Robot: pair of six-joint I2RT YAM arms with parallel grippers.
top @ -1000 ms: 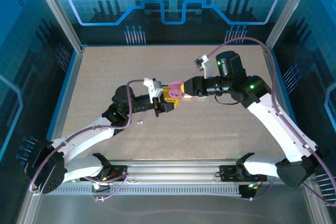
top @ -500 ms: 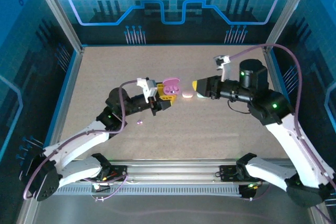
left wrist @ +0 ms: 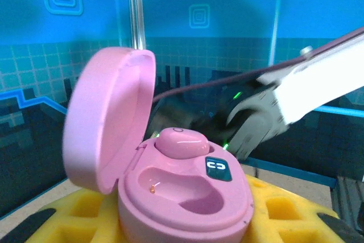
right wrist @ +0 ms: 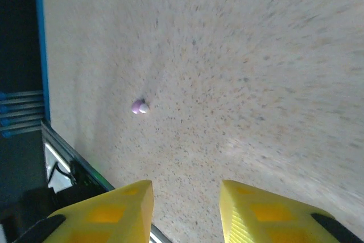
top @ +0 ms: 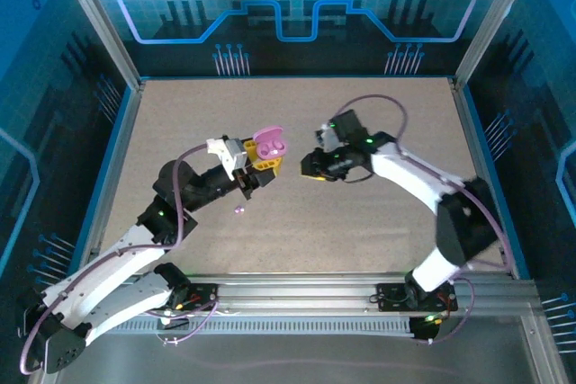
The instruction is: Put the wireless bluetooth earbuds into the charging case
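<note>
The tan surface is the stage, and on it the job is judged to be partly done at best.

The left gripper is seen left of centre in the overhead view, raised off the surface, its yellow pads pressed in on the pink case from both sides. The case is held upright and the lid is swung fully open, standing up at the left of the left wrist view.

The right gripper is found just right of centre in the overhead view, well apart from the case and pointed down at the surface. Its yellow fingers are spread and nothing is held between them.

Inside the case, one pink earbud is seated in the far pocket, so that half of the pair is counted as done. The near pocket is empty, a small contact glinting at its bottom.

One small purplish bud is lying loose on the surface, left of centre in the right wrist view and below the case in the overhead view, touched by neither gripper. Whether it belongs to this pink case cannot be told; its tint suggests it does.

What is left, by this reckoning: a second bud to be picked up and dropped into the open pocket.
</note>
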